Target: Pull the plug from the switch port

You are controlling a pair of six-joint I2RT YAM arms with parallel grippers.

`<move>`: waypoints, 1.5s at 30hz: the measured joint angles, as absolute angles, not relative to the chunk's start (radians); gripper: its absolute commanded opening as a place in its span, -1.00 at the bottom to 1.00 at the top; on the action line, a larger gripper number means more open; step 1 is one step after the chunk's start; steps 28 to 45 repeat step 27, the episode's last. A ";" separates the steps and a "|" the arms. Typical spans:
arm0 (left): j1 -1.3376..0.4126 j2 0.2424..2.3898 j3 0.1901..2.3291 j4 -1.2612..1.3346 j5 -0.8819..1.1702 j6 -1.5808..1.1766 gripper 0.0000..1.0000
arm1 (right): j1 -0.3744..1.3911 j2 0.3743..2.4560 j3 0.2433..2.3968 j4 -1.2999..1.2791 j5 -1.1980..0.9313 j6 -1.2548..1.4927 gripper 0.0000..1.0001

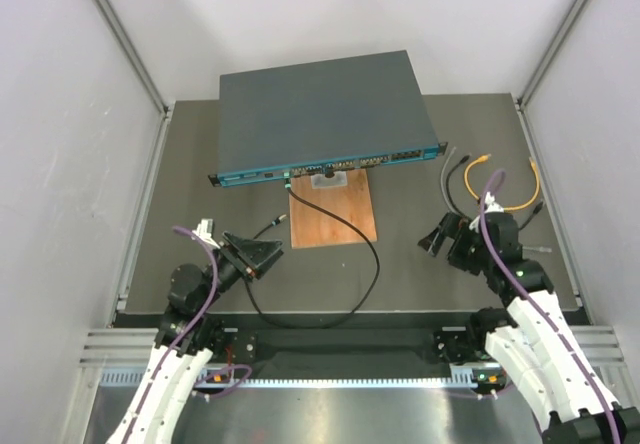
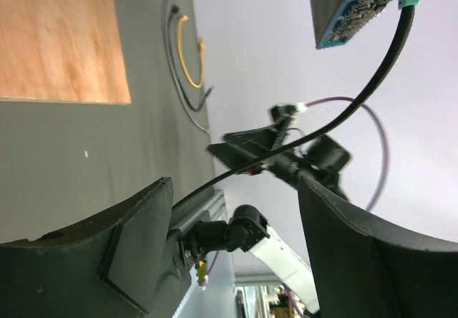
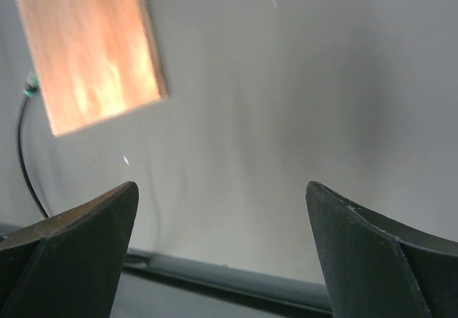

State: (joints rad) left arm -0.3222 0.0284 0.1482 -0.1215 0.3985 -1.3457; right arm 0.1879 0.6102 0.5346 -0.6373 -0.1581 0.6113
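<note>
Closest in, the left gripper point(image 2: 235, 185) stands with its jaws wide apart and closed on nothing. A black cable point(image 2: 358, 99) crosses the gap beyond them, apart from both fingers as far as I can see. Followed up and away from the jaws, that cable ends in a teal plug point(image 2: 409, 0) sitting at the row of sockets on the teal-blue front strip of the switch point(image 2: 342, 3), the dark grey box well ahead of both grippers. A wooden board point(image 2: 57, 39) lies between the jaws and the switch, with the cable running over it. The right gripper point(image 3: 222, 189) is spread wide too, empty, over bare table point(image 3: 286, 82). Loose yellow and grey cables point(image 2: 179, 53) lie just past it. Markings on the strip are too small to read.
</note>
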 measured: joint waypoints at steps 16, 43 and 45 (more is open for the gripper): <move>-0.322 0.028 0.043 0.478 0.440 -1.528 0.57 | 0.188 0.294 0.031 -0.014 -0.228 0.844 0.99; -0.322 0.028 0.043 0.438 0.437 -1.517 0.58 | 0.188 0.280 0.033 0.017 -0.089 0.912 0.99; -0.322 0.028 0.043 0.438 0.437 -1.517 0.58 | 0.188 0.280 0.033 0.017 -0.089 0.912 0.99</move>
